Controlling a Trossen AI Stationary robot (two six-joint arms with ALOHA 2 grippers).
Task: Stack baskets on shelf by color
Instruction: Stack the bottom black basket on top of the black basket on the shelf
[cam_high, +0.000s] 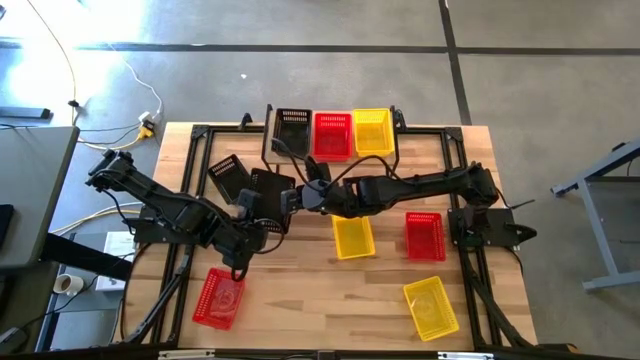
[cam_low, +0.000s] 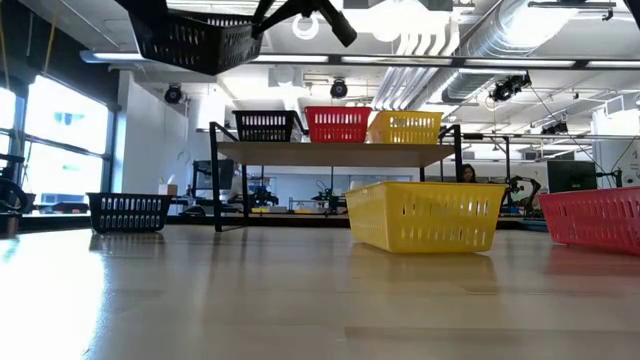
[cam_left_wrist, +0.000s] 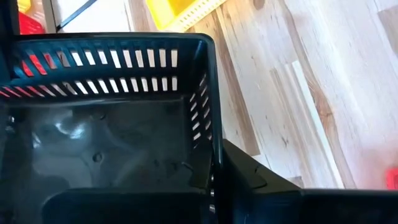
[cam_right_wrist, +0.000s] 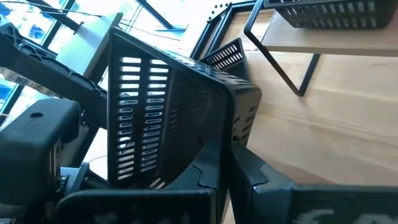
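Left of centre in the high view, above the counter (cam_high: 300, 300), both my left hand (cam_high: 262, 222) and right hand (cam_high: 292, 198) are clamped on one black basket (cam_high: 268, 190), handing it across toward the shelf (cam_high: 400, 148), whose black basket waits at upper centre.

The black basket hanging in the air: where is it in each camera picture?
High view: raised black basket, left of centre, between the arms.
Low view: top left corner.
Left wrist view: fills most of it.
Right wrist view: centre, tilted.
Shared landmark: the shelf, absent only from the left wrist view.
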